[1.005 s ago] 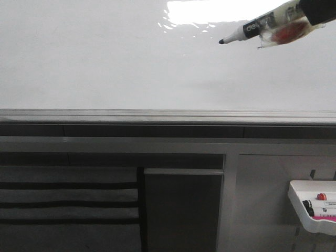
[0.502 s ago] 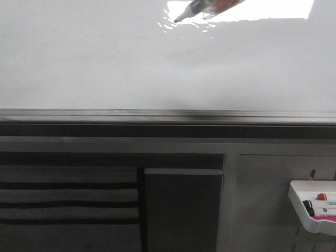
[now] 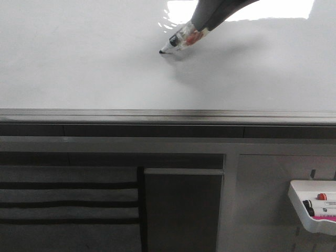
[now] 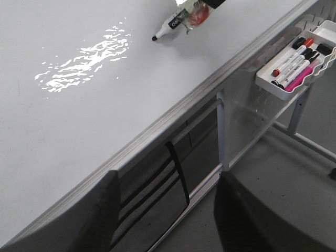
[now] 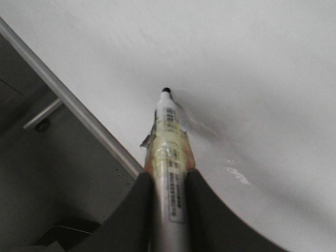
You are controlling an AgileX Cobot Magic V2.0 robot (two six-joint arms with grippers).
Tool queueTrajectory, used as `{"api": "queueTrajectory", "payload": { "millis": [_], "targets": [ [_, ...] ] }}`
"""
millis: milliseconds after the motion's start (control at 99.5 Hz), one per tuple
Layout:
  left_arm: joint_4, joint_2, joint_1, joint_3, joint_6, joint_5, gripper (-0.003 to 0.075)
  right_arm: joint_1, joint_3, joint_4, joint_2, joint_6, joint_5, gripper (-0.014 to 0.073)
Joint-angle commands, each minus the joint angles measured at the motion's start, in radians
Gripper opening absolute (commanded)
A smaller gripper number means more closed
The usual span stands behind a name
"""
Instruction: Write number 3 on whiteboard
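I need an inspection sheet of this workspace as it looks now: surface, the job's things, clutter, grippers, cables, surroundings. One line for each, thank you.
Surface: large glossy white whiteboard lies flat with a grey metal edge rail; glare patches, no writing seen.
Job's things: black-tipped whiteboard marker, tip at or just above the board; contact cannot be told. Number 3: nothing seen yet.
Clutter: nothing seen on the board.
Grippers: right gripper shut on the marker's barrel; left gripper open, holding nothing, off the board's edge.
Cables: nothing seen.
Surroundings: small white plastic tray with spare markers hangs on the frame below the rail; dark frame panels beneath.
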Motion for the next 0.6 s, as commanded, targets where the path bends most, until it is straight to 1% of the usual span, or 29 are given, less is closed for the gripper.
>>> {"api": "queueTrajectory", "payload": {
  "millis": [0, 60, 131, 271, 352, 422, 522, 593],
  "targets": [
    [-0.035, -0.003, 0.004, -0.027, -0.009, -0.070, 0.0367, -0.023, -0.036, -0.069, -0.036, 0.049, -0.050, 0.0043],
    [-0.035, -0.003, 0.004, -0.027, -0.009, -0.070, 0.0367, -0.037, -0.033, -0.086, -0.054, 0.062, 0.039, 0.0043],
    [-0.035, -0.003, 0.004, -0.027, -0.009, -0.070, 0.0367, -0.036, -0.012, -0.082, -0.063, 0.062, 0.067, 0.0043],
    [-0.035, -0.003, 0.004, -0.027, -0.009, -0.070, 0.0367, 0.017, 0.018, -0.060, -0.031, 0.062, -0.046, 0.0043],
    [-0.035, -0.003, 0.004, -0.027, -0.009, -0.070, 0.0367, 0.021, -0.007, -0.060, -0.011, 0.062, -0.062, 0.0043],
    [-0.035, -0.003, 0.004, -0.027, -0.009, -0.070, 0.0367, 0.001, -0.027, -0.066, -0.013, 0.062, -0.034, 0.0043],
    [-0.035, -0.003, 0.004, -0.027, -0.009, -0.070, 0.0367, -0.036, -0.028, -0.080, -0.030, 0.062, 0.063, 0.0043],
    [-0.035, -0.003, 0.004, -0.027, -0.009, -0.072, 0.0367, -0.044, -0.017, -0.085, -0.034, 0.062, 0.100, 0.0043]
  ]
}}
